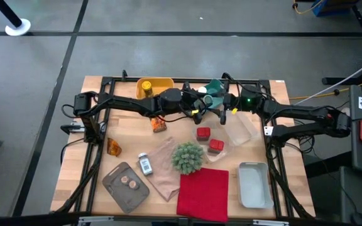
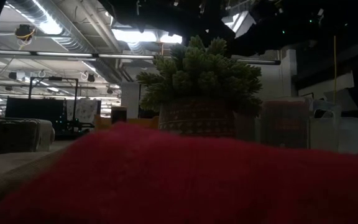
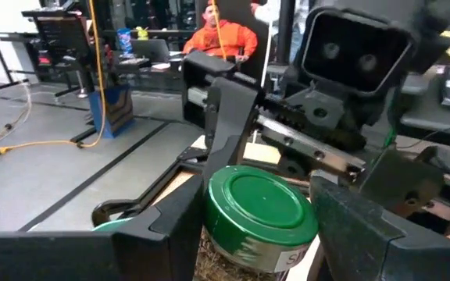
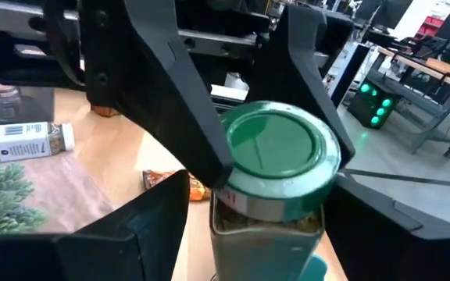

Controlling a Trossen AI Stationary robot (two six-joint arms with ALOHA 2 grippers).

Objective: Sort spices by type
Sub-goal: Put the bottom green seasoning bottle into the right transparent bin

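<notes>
Above the far middle of the table hangs a clear spice jar with a green lid [image 1: 209,99], brown herbs showing inside it [image 3: 260,207]. My left gripper [image 1: 202,104] reaches in level from the table's left and is shut on it. My right gripper [image 1: 219,100] comes level from the right and is open. Its two fingers [image 4: 143,222] stand on either side of the same jar [image 4: 276,156], and I see no touch. On the table lie a white-capped jar [image 1: 144,164], two red tins [image 1: 203,133], orange packets [image 1: 159,124] and two small glass jars on a grey tray. My left gripper pinches the green-lidded jar between its two fingers, at its upper part just under the lid [image 3: 217,238]. The fingers [image 4: 201,148] come level from the table's left, one on each side. The jar stands upright, lid up, lifted clear of the table.
A yellow bin [image 1: 162,82] with a yellow jar [image 1: 146,88] stands at the far edge. A clear tub [image 1: 241,129], a pale tray [image 1: 255,185], the spiky plant ball [image 1: 187,157], a beige cloth [image 1: 162,169] and the red cloth [image 1: 203,191] fill the near half. A black frame edges the table.
</notes>
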